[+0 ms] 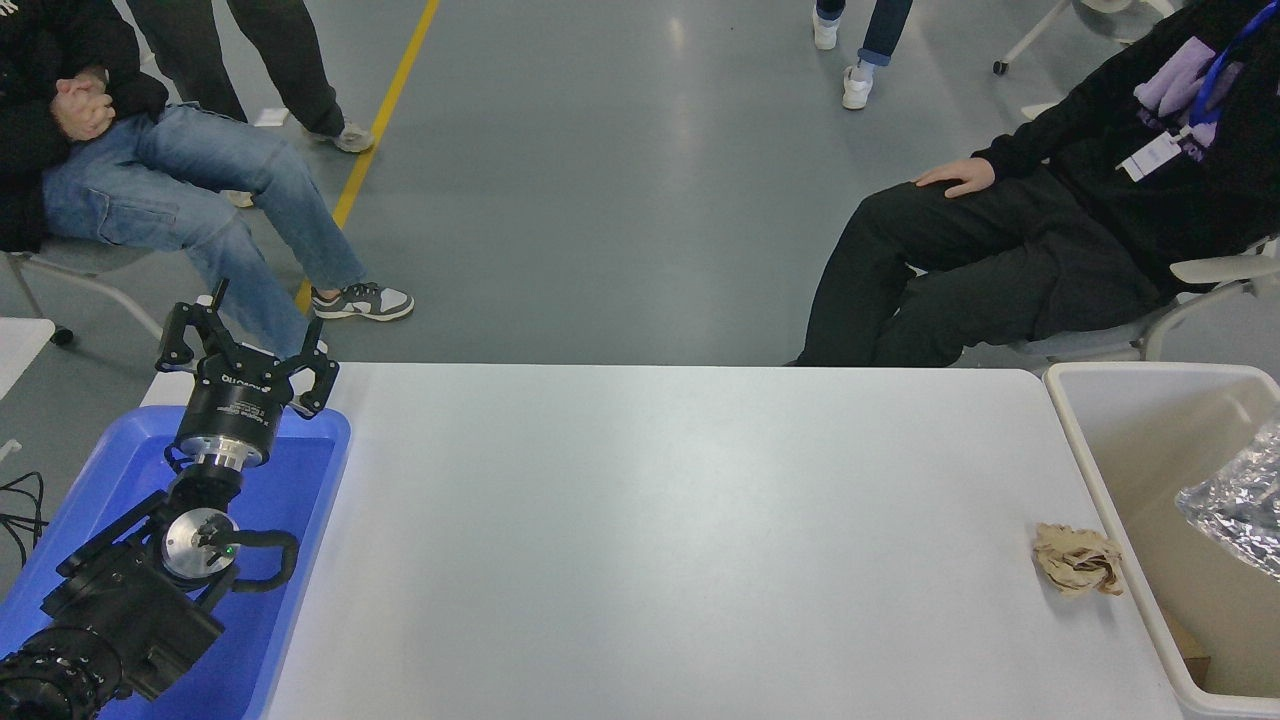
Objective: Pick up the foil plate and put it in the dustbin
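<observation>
The foil plate (1235,505) is held over the dustbin (1075,440) off the tabletop's (660,520) right edge, far across from the parked left tool (245,345), fingers spread; the right tool is unseen.

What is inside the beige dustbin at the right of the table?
Held over the dustbin is the foil plate, partly cut off by the picture's edge. A brown piece shows near the bin's bottom; the rest is hidden.

The foil plate (1235,508) is held over the dustbin (1078,400), the left end effector (245,345) parked spread over the blue tub (300,500).
</observation>
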